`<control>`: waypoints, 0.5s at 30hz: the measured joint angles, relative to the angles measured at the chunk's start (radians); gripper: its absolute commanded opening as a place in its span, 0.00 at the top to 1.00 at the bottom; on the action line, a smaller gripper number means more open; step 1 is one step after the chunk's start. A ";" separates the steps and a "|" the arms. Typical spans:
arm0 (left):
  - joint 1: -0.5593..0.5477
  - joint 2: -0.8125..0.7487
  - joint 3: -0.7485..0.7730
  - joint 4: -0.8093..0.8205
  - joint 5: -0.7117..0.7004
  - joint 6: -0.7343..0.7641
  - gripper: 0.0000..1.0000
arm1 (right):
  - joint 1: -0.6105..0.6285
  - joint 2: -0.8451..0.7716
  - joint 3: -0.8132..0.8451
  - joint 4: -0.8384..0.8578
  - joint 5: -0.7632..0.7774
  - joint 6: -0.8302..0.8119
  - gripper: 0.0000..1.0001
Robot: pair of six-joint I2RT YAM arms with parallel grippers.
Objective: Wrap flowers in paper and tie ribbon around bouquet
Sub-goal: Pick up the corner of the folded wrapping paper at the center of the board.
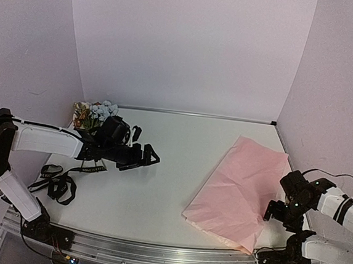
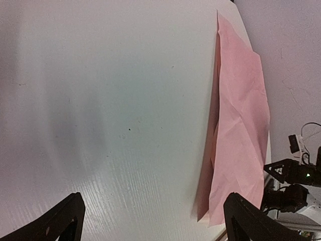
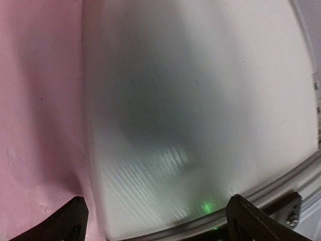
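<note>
A: State of the table [image 1: 179, 175]?
B: White, flat, metal rail [image 1: 154, 250] along near edge.
A: Paper?
B: Pink paper [image 1: 239, 187] on right half of table. Flat, slightly creased, set askew, near corner close to the rail. Not wrapped round anything.
A: Ribbon?
B: Black ribbon [image 1: 57, 182] in loose loops at near left, on the table beside left arm [image 1: 40, 140]. Not tied.
A: Flowers?
B: Flowers [image 1: 96, 114] in far left corner, by the back wall [image 1: 190, 47], well apart from paper. Partly hidden behind the arm's wrist end.
A: Grippers?
B: Left gripper [image 1: 143, 144] spread wide, holding nothing. Pointing right over bare table, between flowers and paper, nearer the flowers. Right gripper [image 1: 278, 196] also spread wide, holding nothing, at paper's right edge. In right wrist view, one fingertip [image 3: 70, 221] over the pink sheet, other over bare table. Contact with paper: cannot tell.
</note>
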 measured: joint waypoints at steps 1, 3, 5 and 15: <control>0.000 0.012 -0.003 0.017 0.021 -0.011 0.00 | -0.008 0.020 -0.017 0.043 -0.024 0.012 0.02; 0.000 0.033 -0.012 0.055 0.065 -0.038 0.01 | -0.021 0.057 -0.042 0.118 -0.061 0.033 0.02; 0.000 0.056 -0.019 0.102 0.110 -0.073 0.03 | -0.034 0.088 -0.059 0.193 -0.091 0.055 0.02; -0.020 0.255 -0.016 0.301 0.290 -0.221 0.15 | -0.056 0.235 -0.044 0.396 -0.167 0.126 0.05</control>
